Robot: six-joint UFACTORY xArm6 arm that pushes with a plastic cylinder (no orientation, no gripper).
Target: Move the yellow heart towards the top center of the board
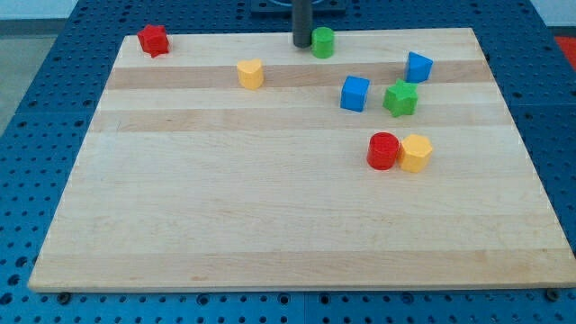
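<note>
From where I sat at the controls, my tip (301,45) stood at the view's top edge of the board (270,225), close to top centre, with the green cylinder (323,41) just beside it on the view's right, near enough that I could not tell whether they touched. There was no pincer on this rig, only the plain rod, so nothing opened or closed and nothing was held.

The yellow heart (251,74) lay to the view's left of my tip and a little toward the view's bottom, apart from it, with clear wood between. I judged the task only partly along: the heart was already in the upper part of the board but off to the left of centre, and it needed a short shove toward the view's right and top. To do that I would have had to bring my tip round to the heart's lower-left side first.

The rest sat clear of that path. The red star (154,40) was far to the view's left of my tip. The blue cube (355,94), the green star (400,98) and another blue block (418,67) lay to its right and lower down, and the red cylinder (383,150) and a yellow block (415,153), touching each other, lay lower still.
</note>
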